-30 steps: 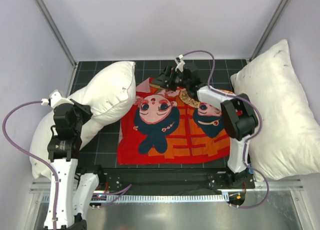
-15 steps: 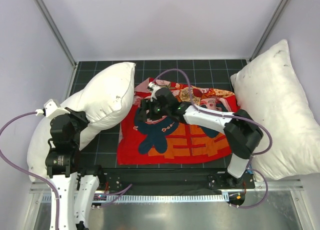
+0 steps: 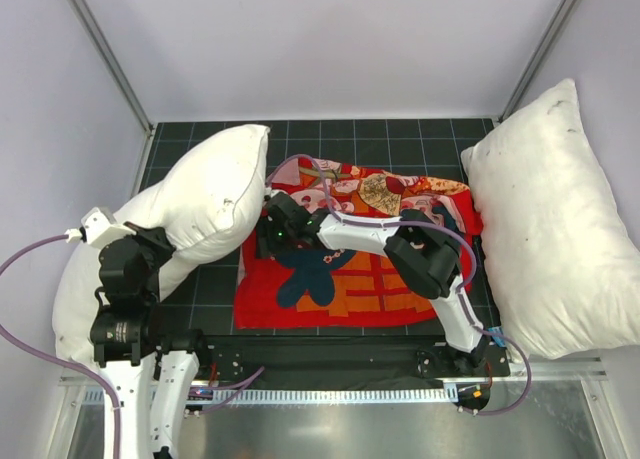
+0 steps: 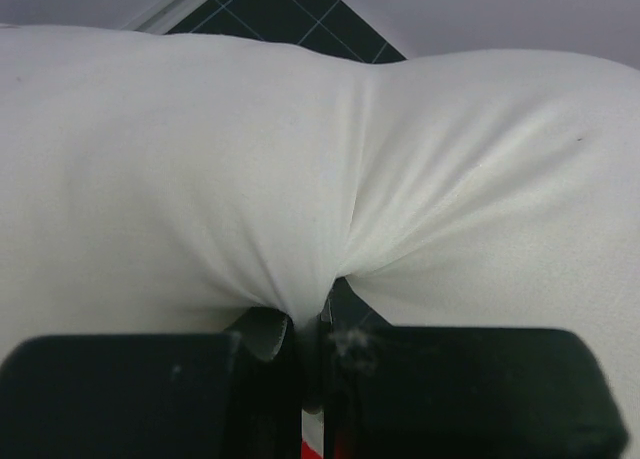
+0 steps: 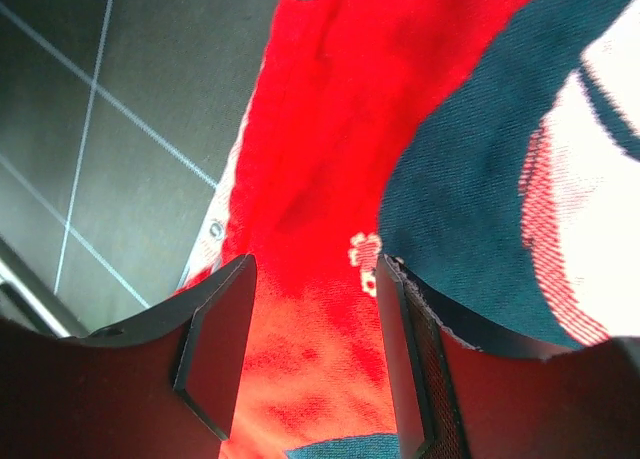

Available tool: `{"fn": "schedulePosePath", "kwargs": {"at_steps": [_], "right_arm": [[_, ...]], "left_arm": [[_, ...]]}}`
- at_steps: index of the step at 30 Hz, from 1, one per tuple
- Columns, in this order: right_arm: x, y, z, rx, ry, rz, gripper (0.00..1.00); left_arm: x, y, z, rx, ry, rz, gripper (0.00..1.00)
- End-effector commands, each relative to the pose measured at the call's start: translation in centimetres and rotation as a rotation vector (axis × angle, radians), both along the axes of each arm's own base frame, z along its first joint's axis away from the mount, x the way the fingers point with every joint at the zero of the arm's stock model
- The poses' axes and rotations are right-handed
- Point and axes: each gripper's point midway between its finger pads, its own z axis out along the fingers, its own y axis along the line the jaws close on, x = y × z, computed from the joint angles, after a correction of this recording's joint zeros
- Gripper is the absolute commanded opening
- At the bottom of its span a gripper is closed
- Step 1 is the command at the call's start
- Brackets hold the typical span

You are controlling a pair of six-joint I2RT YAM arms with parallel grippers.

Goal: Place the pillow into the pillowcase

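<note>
The left gripper is pinching a fold of the pillow, which is bulging just beyond it. The right gripper is hanging spread, the pillowcase lying beneath it; nipping only the top layer should open it.

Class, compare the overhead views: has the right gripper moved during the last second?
Yes. The right gripper swung left and nearer over the pillowcase, away from the larger right-hand pillow.

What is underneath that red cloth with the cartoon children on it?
The pillowcase lies on the black gridded mat, which shows past its far and left edges. The open right gripper is over its left part. Anything beneath its middle is covered.
</note>
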Motion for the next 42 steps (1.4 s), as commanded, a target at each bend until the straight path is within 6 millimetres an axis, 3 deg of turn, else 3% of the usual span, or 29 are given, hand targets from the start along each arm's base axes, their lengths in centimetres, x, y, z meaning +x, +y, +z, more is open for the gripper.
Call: {"fn": "schedulePosePath", "kwargs": {"at_steps": [1, 20, 28, 32, 35, 37, 38, 40, 41, 42], "right_arm": [[1.3, 0.7, 2.8, 0.004, -0.087, -0.036, 0.58], [-0.5, 2.1, 1.7, -0.133, -0.075, -0.016, 0.6], [-1.8, 4.4, 0.1, -0.073, -0.022, -0.008, 0.6], [-1.6, 5.0, -0.3, -0.071, -0.016, -0.016, 0.47], [-1.6, 4.8, 0.1, -0.058, -0.017, -0.021, 0.24], [-1.7, 4.0, -0.2, -0.078, -0.016, -0.03, 0.04], [-1.3, 3.4, 1.3, -0.071, -0.05, -0.056, 0.04], [-1.4, 1.6, 1.5, -0.098, -0.069, -0.085, 0.04], [-1.1, 0.8, 3.8, -0.068, -0.095, -0.106, 0.04], [-0.8, 0.0, 4.7, -0.062, -0.107, -0.13, 0.04]], "left_arm": [[-0.7, 3.1, 1.4, 0.063, -0.042, 0.162, 0.0], [-0.7, 3.1, 1.5, 0.064, -0.047, 0.159, 0.0], [-0.3, 2.8, 1.4, 0.056, -0.042, 0.143, 0.0], [-0.5, 2.8, 1.5, 0.057, -0.046, 0.143, 0.0], [-0.8, 2.8, 1.8, 0.059, -0.061, 0.143, 0.0], [-0.9, 2.8, 1.8, 0.061, -0.063, 0.147, 0.0], [-1.0, 2.8, 1.9, 0.062, -0.067, 0.146, 0.01], [-0.7, 2.6, 1.9, 0.064, -0.07, 0.128, 0.0], [-0.4, 2.0, 1.9, 0.058, -0.072, 0.097, 0.0], [0.0, 1.8, 1.3, 0.052, -0.055, 0.08, 0.01]]}}
